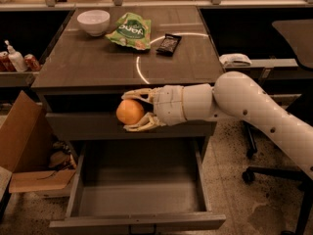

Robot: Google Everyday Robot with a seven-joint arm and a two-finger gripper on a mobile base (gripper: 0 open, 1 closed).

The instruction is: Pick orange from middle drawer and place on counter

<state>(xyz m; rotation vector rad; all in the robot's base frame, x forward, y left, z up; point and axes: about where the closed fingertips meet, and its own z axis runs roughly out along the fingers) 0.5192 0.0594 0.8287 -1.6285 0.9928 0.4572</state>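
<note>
Clasping the orange (130, 112) between its fingers, the gripper (127, 111) hangs above the open middle drawer (139, 185), with the counter (98, 62) edge at its 12 o'clock, apparently lifting it toward the counter top.

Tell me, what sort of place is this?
Likely an office break area or lab: a counter with a white bowl and snack bag, an office chair beside it. The hand holds the orange above the open middle drawer.

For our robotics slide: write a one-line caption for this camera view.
Gripper shut on the orange, held above the open middle drawer, at about counter level.
</note>
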